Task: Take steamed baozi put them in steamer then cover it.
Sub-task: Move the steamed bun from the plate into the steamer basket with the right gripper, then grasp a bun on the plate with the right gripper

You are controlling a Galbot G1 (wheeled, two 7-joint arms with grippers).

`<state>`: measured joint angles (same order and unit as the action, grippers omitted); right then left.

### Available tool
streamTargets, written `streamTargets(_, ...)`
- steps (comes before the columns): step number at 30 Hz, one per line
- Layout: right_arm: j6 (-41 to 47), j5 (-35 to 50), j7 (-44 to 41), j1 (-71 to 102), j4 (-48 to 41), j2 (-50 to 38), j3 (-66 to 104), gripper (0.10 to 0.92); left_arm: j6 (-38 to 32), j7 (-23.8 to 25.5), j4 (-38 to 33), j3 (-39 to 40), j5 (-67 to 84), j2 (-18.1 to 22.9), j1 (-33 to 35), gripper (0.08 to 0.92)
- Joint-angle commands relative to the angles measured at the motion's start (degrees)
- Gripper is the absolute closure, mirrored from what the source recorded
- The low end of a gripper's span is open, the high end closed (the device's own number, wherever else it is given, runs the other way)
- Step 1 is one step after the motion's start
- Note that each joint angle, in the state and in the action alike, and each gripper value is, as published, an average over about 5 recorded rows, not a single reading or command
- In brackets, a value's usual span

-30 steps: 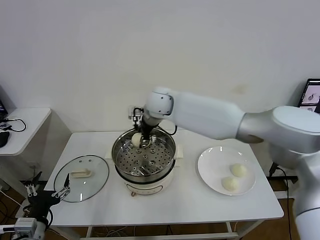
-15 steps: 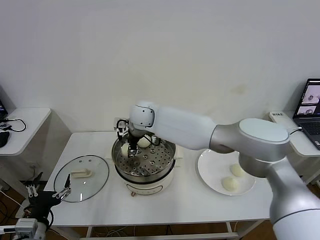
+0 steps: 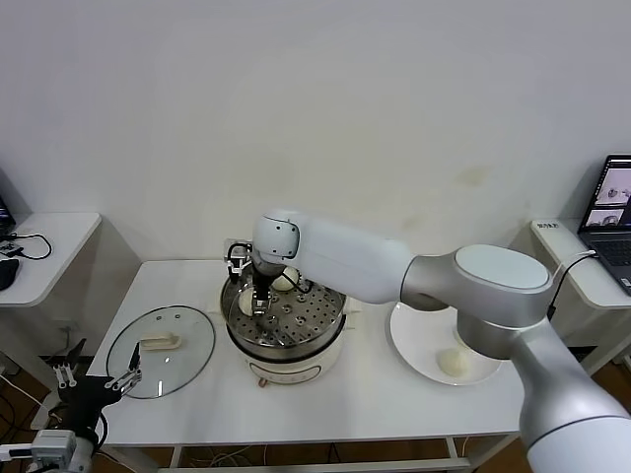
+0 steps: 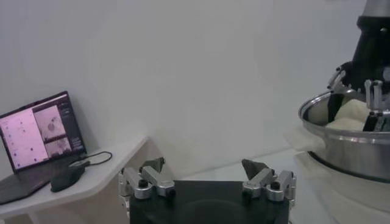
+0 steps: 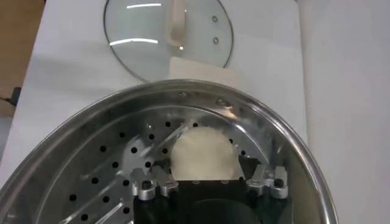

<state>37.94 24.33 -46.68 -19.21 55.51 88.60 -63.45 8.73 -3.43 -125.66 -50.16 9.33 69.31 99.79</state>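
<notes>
The steamer (image 3: 333,307) stands mid-table on its cream pot base. My right gripper (image 3: 254,298) reaches down into its left side. In the right wrist view the gripper (image 5: 207,176) is open, its fingers just off either side of one baozi (image 5: 202,155) that rests on the perforated floor (image 5: 97,176). That baozi (image 3: 245,300) shows beside the fingers in the head view. A second baozi (image 3: 286,281) lies at the basket's back. Two more baozi (image 3: 454,362) lie on the white plate (image 3: 409,340); my arm hides one of them. The glass cover (image 3: 161,350) lies flat to the steamer's left and shows in the right wrist view (image 5: 201,36). My left gripper (image 3: 94,378) is open and parked off the table's front left corner.
A small side table (image 3: 49,246) with cables stands at the far left. A laptop (image 3: 613,192) sits on a table at the far right. The left wrist view shows another laptop (image 4: 39,131) and the steamer wall (image 4: 341,143).
My right gripper carried the baozi from the steamer's back to its left side and lowered it to the floor. The fingers now stand off it. The left arm has not moved.
</notes>
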Motion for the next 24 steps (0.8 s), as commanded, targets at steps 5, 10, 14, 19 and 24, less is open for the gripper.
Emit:
streamTargets(5, -0.9, 1.2, -3.9, -6.1, 7.8, -6.9, -0.1, 0.203, 0.0, 0.0, -0.9, -0.3, 0.0, 0.1, 0.4, 0.177)
streamTargets(10, -4.0, 0.2, -10.2, -14.1, 15.6, -15.6, -2.3, 0.202, 0.1, 0.0, -1.4, -0.4, 0.0, 0.1, 0.7, 0.177)
streamTargets(14, -6.8, -1.6, -13.8, -18.9, 22.1, -23.9, -5.2, 0.203, 0.2, 0.1, -1.7, -0.2, -0.1, 0.0, 0.5, 0.177)
streamTargets(19, -9.9, -5.8, -16.5, -21.8, 29.9, -36.2, -8.5, 0.202, 0.2, 0.1, -2.0, 0.2, -0.1, 0.0, 0.6, 0.177)
streamTargets(24, -12.5, -11.0, -17.8, -20.6, 35.3, -46.9, -9.5, 0.203, 0.2, 0.1, -2.2, 0.7, -0.3, 0.0, 1.1, 0.177)
